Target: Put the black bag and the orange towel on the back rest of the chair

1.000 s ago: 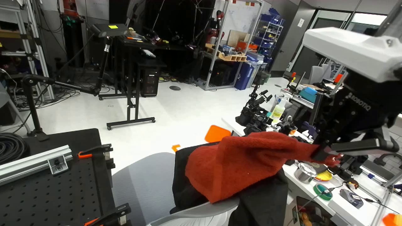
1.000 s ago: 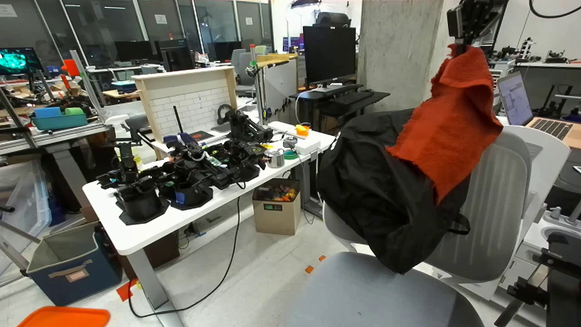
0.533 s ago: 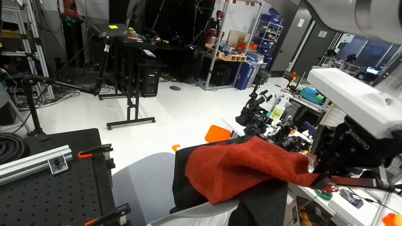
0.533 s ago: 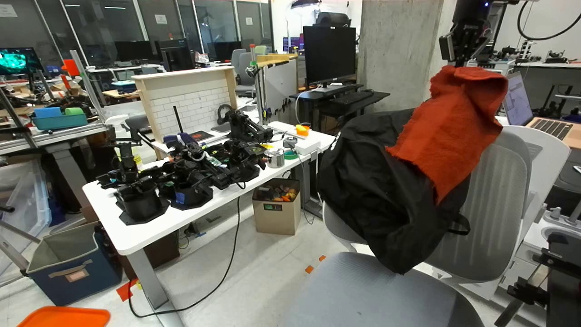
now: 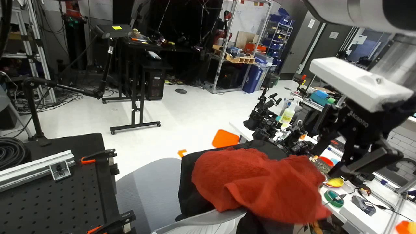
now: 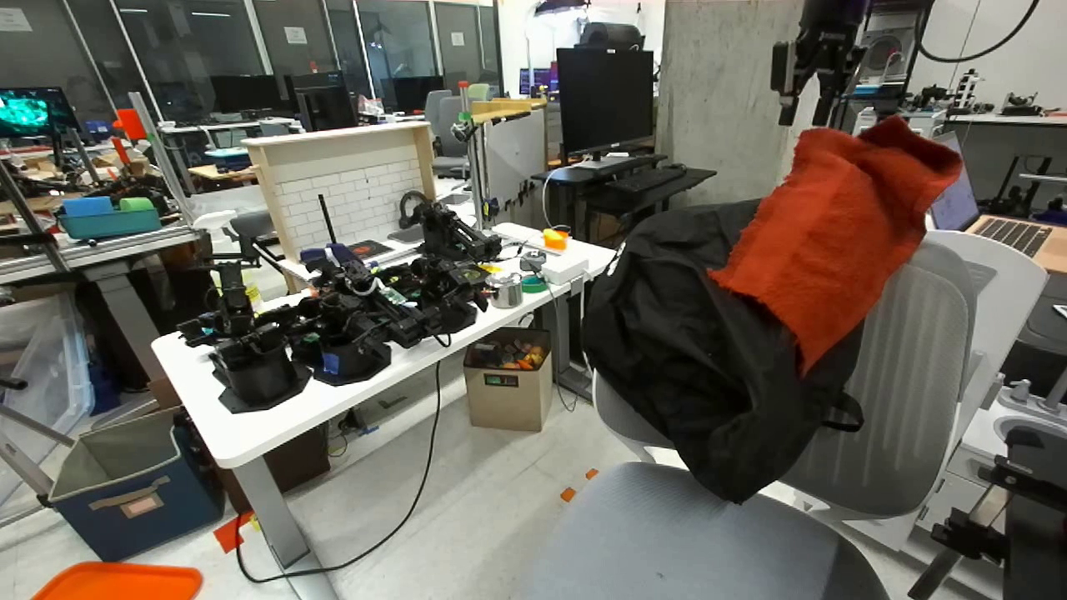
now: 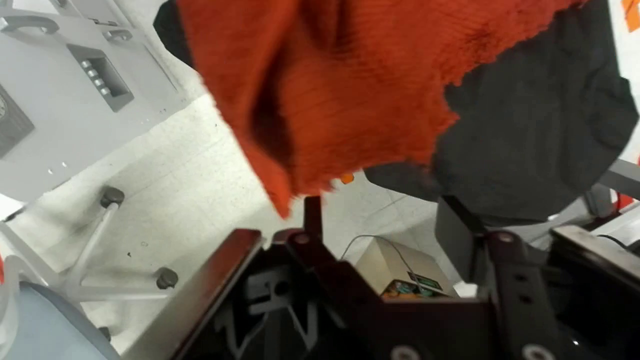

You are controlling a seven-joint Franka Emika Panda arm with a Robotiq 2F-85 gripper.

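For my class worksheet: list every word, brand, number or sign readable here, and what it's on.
"ROBOTIQ": on the end effector.
Too small or blurred to read: beige bin label, blue bin label, glass-wall signs, door signs, bottle label, monitor badge, laptop screen.
No numbers are legible.

A pale floor (image 6: pixel 492 492) runs under a white table (image 6: pixel 250 435); behind it stand a grey concrete pillar (image 6: pixel 733 100) and dark glass panels (image 6: pixel 183 50) with bright strips of light (image 6: pixel 210 13).
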